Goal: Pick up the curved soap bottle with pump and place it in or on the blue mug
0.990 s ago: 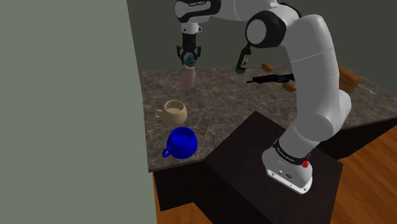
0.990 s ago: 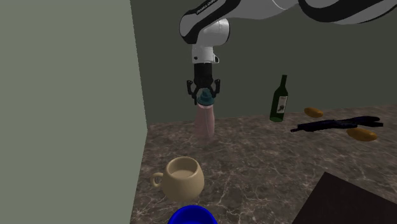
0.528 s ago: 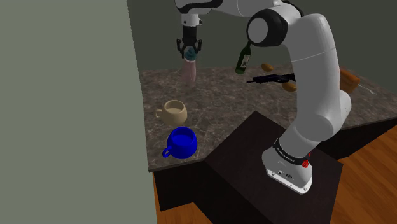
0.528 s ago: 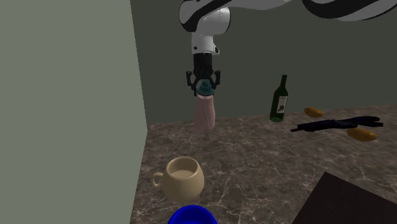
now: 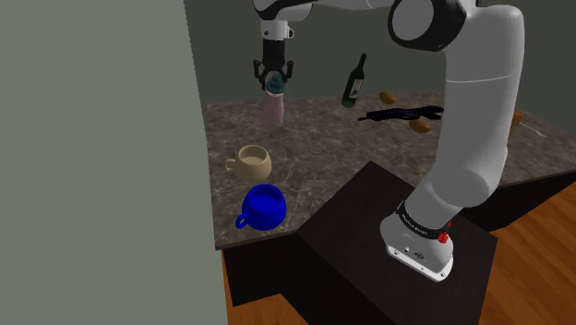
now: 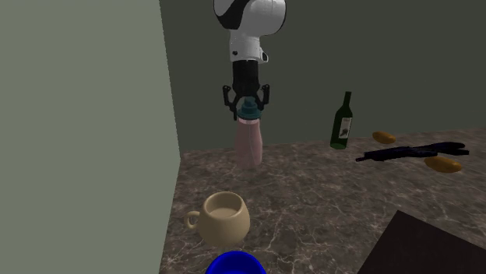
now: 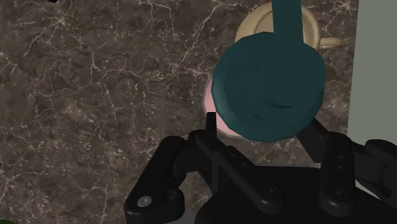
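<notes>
Shoulder view, from its left: a plain grey wall [image 5: 92,138] borders the marbled counter [image 5: 323,152]. Next come a tan mug [image 5: 251,164] and, nearer the counter's front edge, the blue mug [image 5: 264,205]. Both are upright with their mouths facing up, and they stand apart. Slightly right of them in the picture, but farther back and high up, the black gripper [image 5: 274,78] is clamped on the teal pump top of the soap bottle [image 5: 271,111]. The pale pink body hangs straight down, long axis upright. It appears clear of the counter, though the gap under its base is hard to judge. Farther right, well apart, stands a green bottle [image 5: 354,83]. The coming move turns on one relation: the blue mug lies toward the front edge from the hanging bottle, with the tan mug between them. The carry likely has to run forward over the tan mug before the base is lowered into the blue mug's mouth.
</notes>
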